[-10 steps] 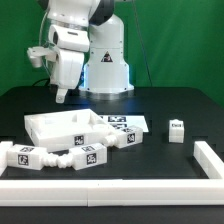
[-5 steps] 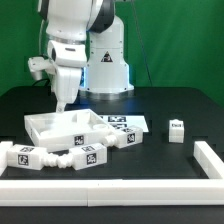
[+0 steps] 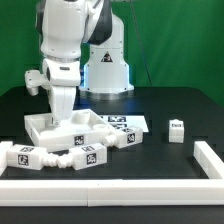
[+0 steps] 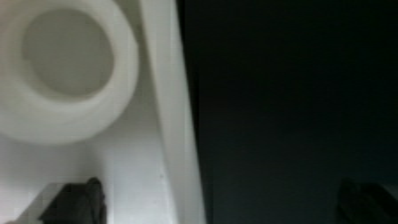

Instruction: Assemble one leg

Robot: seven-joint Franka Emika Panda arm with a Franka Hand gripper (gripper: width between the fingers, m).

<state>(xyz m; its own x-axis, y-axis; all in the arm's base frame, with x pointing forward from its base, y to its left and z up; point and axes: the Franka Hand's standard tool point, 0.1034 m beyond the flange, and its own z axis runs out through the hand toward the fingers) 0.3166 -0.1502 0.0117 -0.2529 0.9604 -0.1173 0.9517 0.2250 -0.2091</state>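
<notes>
The white tabletop panel [image 3: 80, 127] lies on the black table at the exterior view's left. Several short white legs with tag markers lie near it: two in front [image 3: 22, 156] [image 3: 88, 156], one at its right corner [image 3: 126, 139], and one apart on the right [image 3: 177, 130]. My gripper [image 3: 60, 117] hangs low over the middle of the panel's far edge. In the wrist view the gripper [image 4: 222, 205] is open and empty. One fingertip [image 4: 75, 203] is over the panel [image 4: 125, 180] near a round hole [image 4: 63, 70], the other over the bare table.
The marker board [image 3: 127, 122] lies flat behind the panel's right side. A low white fence [image 3: 110, 187] runs along the table's front and up the right side [image 3: 211, 156]. The robot's base [image 3: 105, 70] stands at the back.
The arm has come down and moved toward the exterior view's left, from above the table to just over the middle of the panel's far edge. The parts have not moved.
</notes>
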